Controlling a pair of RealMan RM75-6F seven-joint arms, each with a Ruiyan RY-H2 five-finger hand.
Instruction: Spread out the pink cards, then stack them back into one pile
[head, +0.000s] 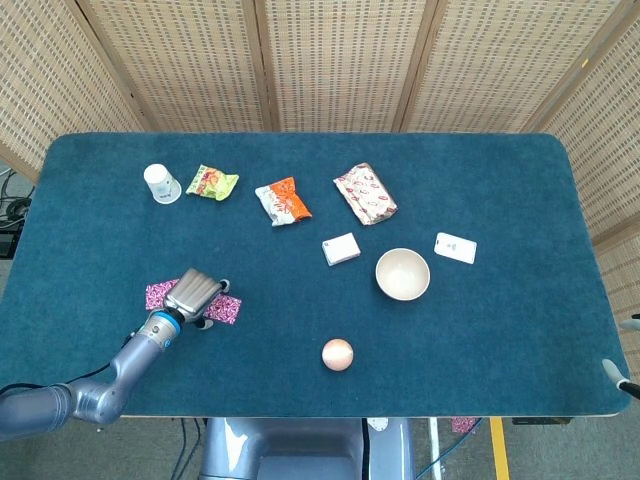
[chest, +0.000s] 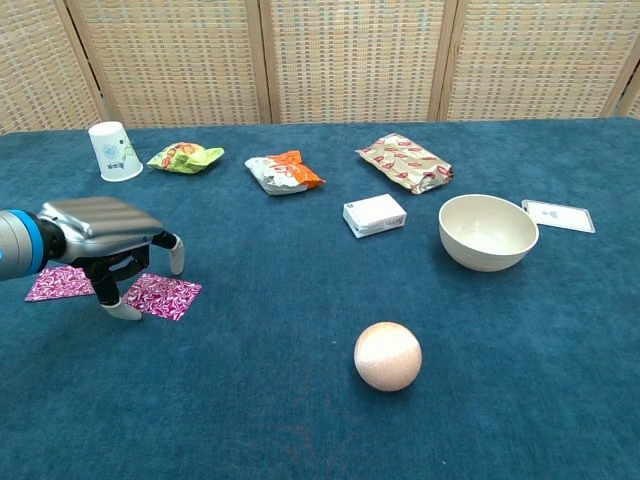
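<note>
— Cards first: where are they?
— Two pink cards lie flat on the blue table (head: 300, 320), near the left front. One pink card (chest: 168, 294) sits just right of the left hand (chest: 105, 235); the other pink card (chest: 55, 283) shows just left of it, partly behind the hand. They lie beside each other, apart, not stacked.
— And the hand?
— It hangs above the gap between them, palm down, fingers (chest: 176, 252) curled downward and spread. One fingertip reaches down to the near edge of the right card (whether it truly touches, I cannot tell). Nothing is gripped.
— The right hand?
— Only a sliver at the far right edge of the head view, too small to read; the right hand (head: 622, 378) could be either way.
— Anything else around?
— Far left stands a paper cup (chest: 113, 150), then a green snack bag (chest: 184, 157), an orange snack bag (chest: 283, 172) and a patterned packet (chest: 404, 161). A small white box (chest: 374, 214) lies beside a cream bowl (chest: 487, 231), with a white card (chest: 558, 215) right of it. An orange ball (chest: 387, 355) rests nearest.
</note>
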